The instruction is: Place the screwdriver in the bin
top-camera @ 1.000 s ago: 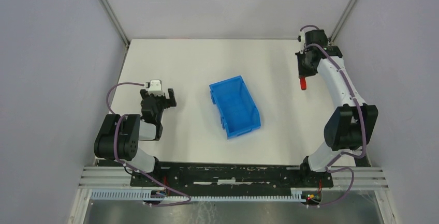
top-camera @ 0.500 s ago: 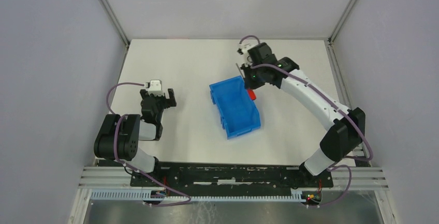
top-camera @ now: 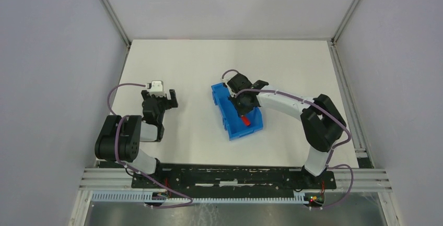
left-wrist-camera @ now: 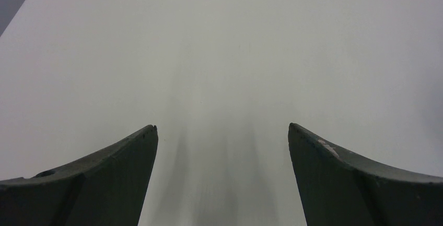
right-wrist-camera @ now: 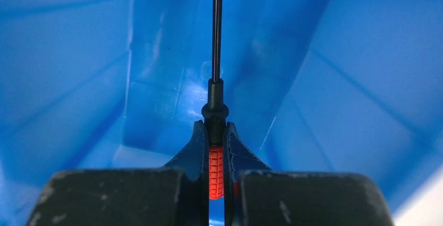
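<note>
Red-handled screwdriver [right-wrist-camera: 216, 171] sits clamped in right end effector [right-wrist-camera: 214, 127] inside blue bin [right-wrist-camera: 339, 80]; left end effector [left-wrist-camera: 222, 127] gapes.

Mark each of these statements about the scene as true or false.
1. The right fingers grip the screwdriver by its red handle. True.
2. The screwdriver lies on the table beside the bin. False: it is held, with its shaft pointing into the bin.
3. The left fingers are open and hold nothing. True.
4. The bin stands against the table's far edge. False: it stands near the middle of the table.
</note>
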Robot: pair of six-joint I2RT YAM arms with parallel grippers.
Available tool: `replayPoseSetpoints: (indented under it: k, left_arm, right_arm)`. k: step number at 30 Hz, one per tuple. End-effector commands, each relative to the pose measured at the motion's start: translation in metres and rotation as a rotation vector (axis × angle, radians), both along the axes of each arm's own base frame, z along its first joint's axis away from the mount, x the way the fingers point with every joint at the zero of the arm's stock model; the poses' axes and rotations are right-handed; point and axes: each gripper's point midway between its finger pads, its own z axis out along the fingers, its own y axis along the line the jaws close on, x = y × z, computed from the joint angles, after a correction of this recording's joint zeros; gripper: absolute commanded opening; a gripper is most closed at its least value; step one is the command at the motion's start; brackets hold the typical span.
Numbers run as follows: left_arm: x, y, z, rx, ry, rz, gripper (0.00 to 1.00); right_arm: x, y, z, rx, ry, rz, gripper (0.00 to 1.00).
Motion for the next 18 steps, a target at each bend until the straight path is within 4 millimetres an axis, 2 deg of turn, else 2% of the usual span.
replayPoseSetpoints:
  k: [1, 3, 6, 7, 11, 14, 18]
  left_arm:
    - [0.005, -0.001, 0.015, -0.032, -0.055, 0.008, 1.0]
    - [0.005, -0.001, 0.015, -0.032, -0.055, 0.007, 1.0]
    - [0.005, -0.001, 0.015, -0.032, -0.055, 0.007, 1.0]
    - [0.005, -0.001, 0.015, -0.032, -0.056, 0.008, 1.0]
    - [0.005, -0.001, 0.015, -0.032, -0.055, 0.007, 1.0]
    - [0.005, -0.001, 0.015, -0.032, -0.055, 0.007, 1.0]
    - [0.005, -0.001, 0.015, -0.032, -0.055, 0.007, 1.0]
  right_arm:
    - [0.012, 0.009, -0.017, 0.001, -0.065, -0.038, 0.0]
    - [0.011, 0.006, -0.027, -0.016, -0.063, -0.069, 0.02]
    - [0.008, 0.005, -0.039, -0.009, -0.049, -0.09, 0.2]
    - [0.007, 0.005, -0.04, -0.007, -0.044, -0.093, 0.25]
    - [0.009, 0.006, -0.035, -0.004, -0.05, -0.099, 0.35]
    - [0.013, 0.012, -0.016, 0.03, -0.074, -0.096, 0.38]
    - [0.02, 0.02, 0.033, 0.103, -0.146, -0.094, 0.39]
